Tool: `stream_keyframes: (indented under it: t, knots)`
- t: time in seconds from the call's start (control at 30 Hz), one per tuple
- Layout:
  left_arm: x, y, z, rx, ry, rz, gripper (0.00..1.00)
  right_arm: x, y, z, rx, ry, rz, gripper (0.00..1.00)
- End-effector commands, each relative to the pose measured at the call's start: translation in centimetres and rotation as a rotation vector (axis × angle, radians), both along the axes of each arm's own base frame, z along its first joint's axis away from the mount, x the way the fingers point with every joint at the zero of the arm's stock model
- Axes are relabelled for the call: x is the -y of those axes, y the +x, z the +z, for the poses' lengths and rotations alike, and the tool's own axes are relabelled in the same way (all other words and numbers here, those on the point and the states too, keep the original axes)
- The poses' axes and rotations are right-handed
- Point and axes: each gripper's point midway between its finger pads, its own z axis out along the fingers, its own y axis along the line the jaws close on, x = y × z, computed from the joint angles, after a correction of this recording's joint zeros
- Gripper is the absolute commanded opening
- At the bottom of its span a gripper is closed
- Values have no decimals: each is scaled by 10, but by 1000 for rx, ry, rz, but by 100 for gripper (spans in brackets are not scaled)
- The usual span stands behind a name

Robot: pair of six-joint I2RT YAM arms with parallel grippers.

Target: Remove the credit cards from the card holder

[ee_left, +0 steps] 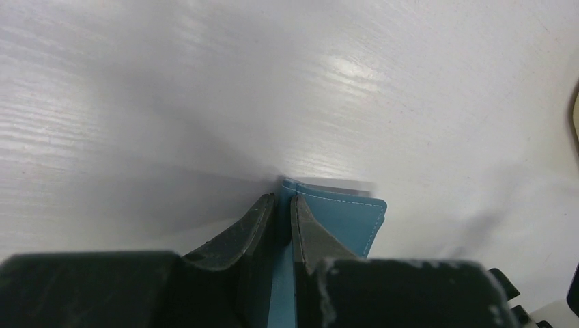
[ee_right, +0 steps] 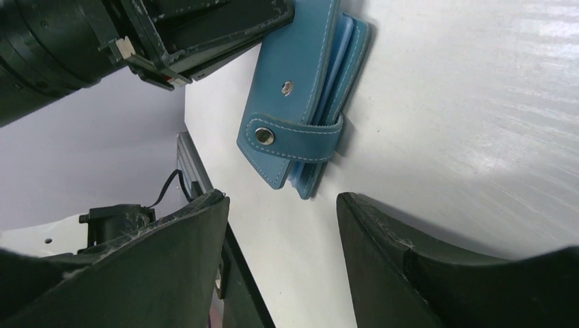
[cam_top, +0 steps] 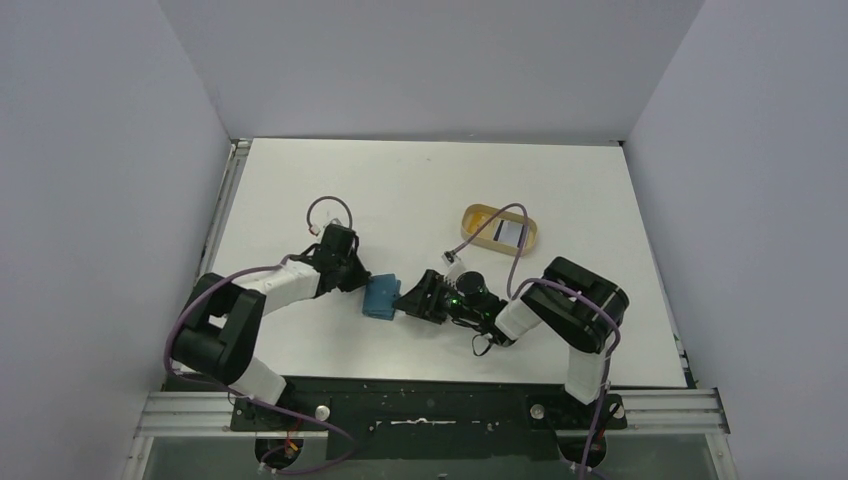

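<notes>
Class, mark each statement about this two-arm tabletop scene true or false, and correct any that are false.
1. The left gripper has its jaws shut on the card holder. True.
2. The right gripper also clamps the card holder. False: its jaws are open and clear of it.
3. A card lies in the tan tray. True: it is white with black bands.
4. The card holder lies opened flat. False: it is folded, with its strap wrapped across the front.
5. The tan tray sits on the left arm's side. False: it is on the right arm's side.
</notes>
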Motion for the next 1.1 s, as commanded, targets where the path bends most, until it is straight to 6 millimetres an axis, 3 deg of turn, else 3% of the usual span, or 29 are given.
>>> stream_keyframes:
  t: [0.0, 0.23, 0.43, 0.6, 0.73, 0.8, 1.07]
  knots:
    - [-25, -38, -27, -119, 66, 37, 8, 16, 6, -41, -36, -95, -77, 62]
    - [-28, -52, -32, -112, 19, 83, 8, 4, 20, -39, -43, 69, -113, 59]
    - [-36, -62, -36, -107, 21, 125, 12, -2, 19, -46, -77, 122, -113, 55]
    - [-38, -65, -38, -110, 11, 147, 26, -3, 15, -49, -86, 102, -96, 55]
    - [-34, -69, -37, -120, -12, 134, 52, -2, 12, -55, -93, 78, -91, 55]
    - [-33, -74, -39, -133, -21, 123, 59, -2, 11, -57, -98, 82, -91, 55]
    - [-30, -94, -56, -193, -47, 118, 60, -3, 9, -61, -109, 88, -81, 55]
